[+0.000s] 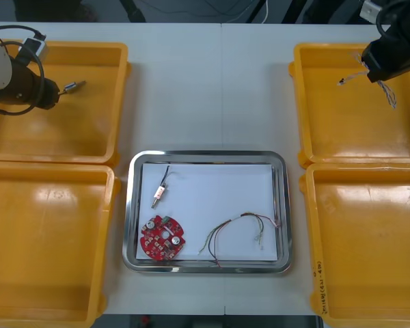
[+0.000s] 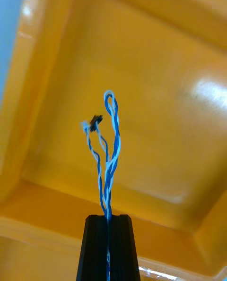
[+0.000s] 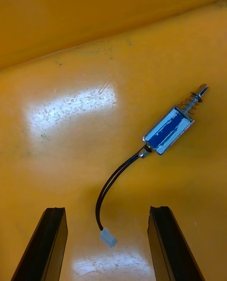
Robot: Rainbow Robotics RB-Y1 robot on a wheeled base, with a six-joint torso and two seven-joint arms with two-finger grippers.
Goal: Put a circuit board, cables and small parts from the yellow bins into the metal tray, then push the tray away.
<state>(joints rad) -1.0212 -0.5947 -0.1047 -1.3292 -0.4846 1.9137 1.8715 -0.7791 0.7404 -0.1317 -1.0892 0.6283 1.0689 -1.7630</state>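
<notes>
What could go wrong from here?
Right gripper pinches the thin twisted blue and white cable; its loose loops hang free and may slip or snag the yellow bin wall. Left gripper is open; the small metal part lies beyond its fingers, so closing here might catch only the black leads.

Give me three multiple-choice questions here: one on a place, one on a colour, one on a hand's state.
1. Where is the circuit board? A) metal tray B) yellow bin C) table
2. Colour of the right hand's cable? A) black B) blue and white C) red and yellow
3. The left hand is: A) shut on a cable B) shut on nothing C) open
1 A, lying in its near left corner; 2 B, twisted strands between its fingers; 3 C, fingers apart over a small metal part.
</notes>
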